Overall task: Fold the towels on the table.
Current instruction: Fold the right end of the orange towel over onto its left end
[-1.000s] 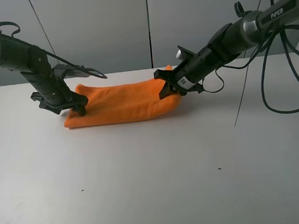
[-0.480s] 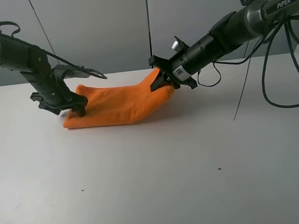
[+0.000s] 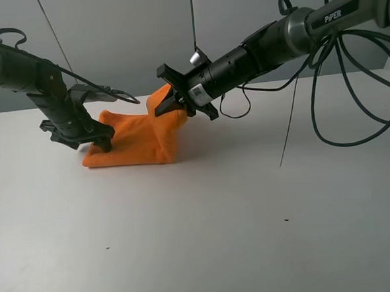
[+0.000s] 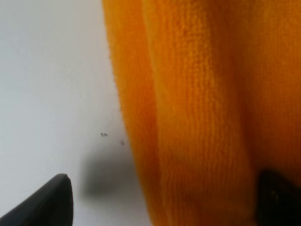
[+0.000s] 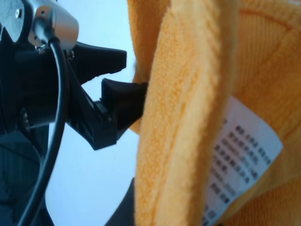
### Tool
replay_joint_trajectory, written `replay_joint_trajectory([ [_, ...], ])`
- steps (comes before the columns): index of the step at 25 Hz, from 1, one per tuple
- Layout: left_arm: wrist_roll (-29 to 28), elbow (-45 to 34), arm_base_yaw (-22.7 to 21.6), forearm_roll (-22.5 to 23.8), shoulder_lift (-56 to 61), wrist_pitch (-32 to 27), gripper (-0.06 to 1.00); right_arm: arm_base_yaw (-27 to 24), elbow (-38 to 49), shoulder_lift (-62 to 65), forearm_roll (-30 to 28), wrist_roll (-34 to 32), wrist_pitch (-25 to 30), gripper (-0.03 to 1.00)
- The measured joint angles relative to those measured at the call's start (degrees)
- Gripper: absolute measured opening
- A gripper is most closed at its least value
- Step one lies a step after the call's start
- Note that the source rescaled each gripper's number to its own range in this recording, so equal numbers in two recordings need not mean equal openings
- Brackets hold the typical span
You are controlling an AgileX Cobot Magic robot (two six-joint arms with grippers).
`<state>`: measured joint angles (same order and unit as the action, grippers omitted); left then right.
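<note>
The orange towel [image 3: 132, 142] lies at the back left of the white table [image 3: 219, 217]. My right gripper [image 3: 174, 102] is shut on the towel's right end and holds it lifted and doubled over toward the left. In the right wrist view one black finger [image 5: 121, 101] presses the towel edge [image 5: 183, 94] beside the white label [image 5: 244, 155]. My left gripper [image 3: 100, 140] sits low at the towel's left end. In the left wrist view its fingertips [image 4: 51, 202] stand wide apart, with the towel [image 4: 197, 117] between them and the left one on bare table [image 4: 47, 70].
Black cables [image 3: 350, 77] hang from the right arm over the back right of the table. A thin cable [image 3: 290, 123] slants down to the tabletop. Grey wall panels stand behind the table's far edge [image 3: 297, 80].
My right gripper has moved left and upward with the towel's right end, drawing it over toward the left half. The left arm has not moved.
</note>
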<state>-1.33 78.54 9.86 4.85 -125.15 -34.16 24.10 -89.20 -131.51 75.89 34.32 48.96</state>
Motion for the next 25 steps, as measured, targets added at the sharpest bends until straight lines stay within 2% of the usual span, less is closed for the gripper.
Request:
replay_joint_trajectory([
  [6,0.0,0.0,0.0,0.0,0.0,0.1,0.99,0.9,-1.5,-1.5,5.4,-4.0,0.0,0.08],
  [12,0.3,0.0,0.0,0.0,0.0,0.2,0.99,0.9,-1.8,-2.0,5.4,-6.6,-0.8,0.08],
  [19,0.6,0.0,0.0,0.0,0.0,0.2,0.99,1.7,-1.8,-2.2,6.2,-6.9,-4.3,0.08],
  [25,0.7,0.0,0.0,0.0,0.0,0.3,0.99,4.0,-1.8,-3.0,9.1,-6.1,-6.3,0.08],
])
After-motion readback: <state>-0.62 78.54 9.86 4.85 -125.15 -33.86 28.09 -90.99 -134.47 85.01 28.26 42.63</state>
